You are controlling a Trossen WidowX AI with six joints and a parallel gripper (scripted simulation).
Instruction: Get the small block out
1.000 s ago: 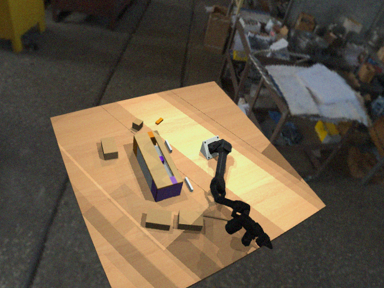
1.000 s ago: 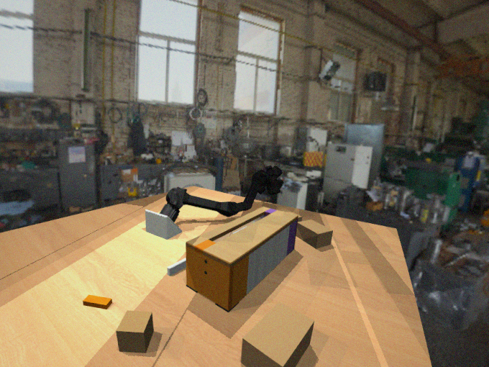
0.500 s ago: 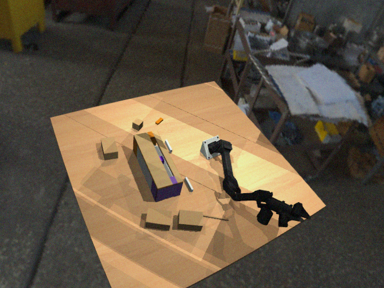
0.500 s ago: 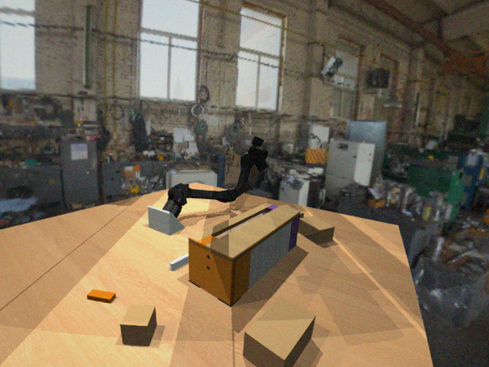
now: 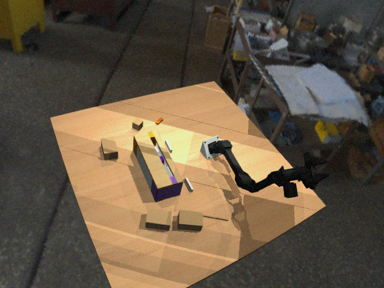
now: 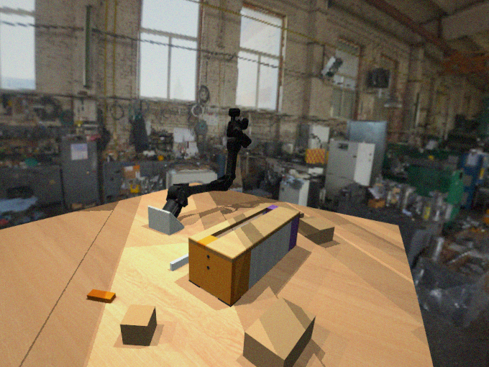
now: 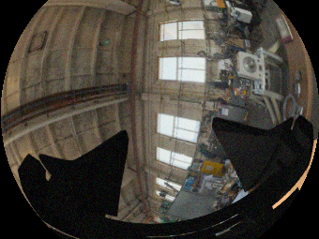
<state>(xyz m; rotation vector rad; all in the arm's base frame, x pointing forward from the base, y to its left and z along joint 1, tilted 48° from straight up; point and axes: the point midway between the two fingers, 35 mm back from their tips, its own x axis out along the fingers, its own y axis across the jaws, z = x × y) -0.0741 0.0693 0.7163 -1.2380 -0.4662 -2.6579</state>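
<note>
Toward the table's (image 5: 105,179) left edge in the top view lies the long box (image 5: 158,169), its long axis running from the far-left corner's side toward the near-right, orange end far, purple end near. Inside its top slot, a small purple block (image 5: 161,158) sits on the shelf, about midway. Past the right edge the gripper (image 5: 317,169) hangs raised, fingers spread, pinching nothing.

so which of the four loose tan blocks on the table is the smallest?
The small cube beyond the box's orange end, next to the flat orange tile. The other three are clearly bigger: one beside the box, two paired off its purple end.
</note>
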